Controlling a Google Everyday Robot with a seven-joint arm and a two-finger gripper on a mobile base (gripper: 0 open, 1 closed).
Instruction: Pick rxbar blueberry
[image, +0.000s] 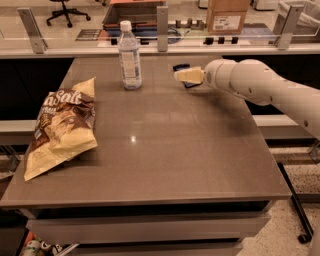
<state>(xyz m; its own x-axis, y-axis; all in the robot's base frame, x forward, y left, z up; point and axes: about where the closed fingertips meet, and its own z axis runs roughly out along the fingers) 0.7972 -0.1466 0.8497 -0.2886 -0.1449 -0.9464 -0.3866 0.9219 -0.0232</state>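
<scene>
The gripper (186, 75) is at the rxbar blueberry (180, 66); I cannot tell its grip. Next: close on it if it isn't held yet, then lift it up.

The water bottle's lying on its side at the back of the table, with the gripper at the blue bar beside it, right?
No: the camera view shows the water bottle standing upright at the back of the table. The gripper is at the rxbar blueberry beside it.

Gripper (183, 75) at rxbar blueberry (181, 66), bottle (129, 57) near
</scene>
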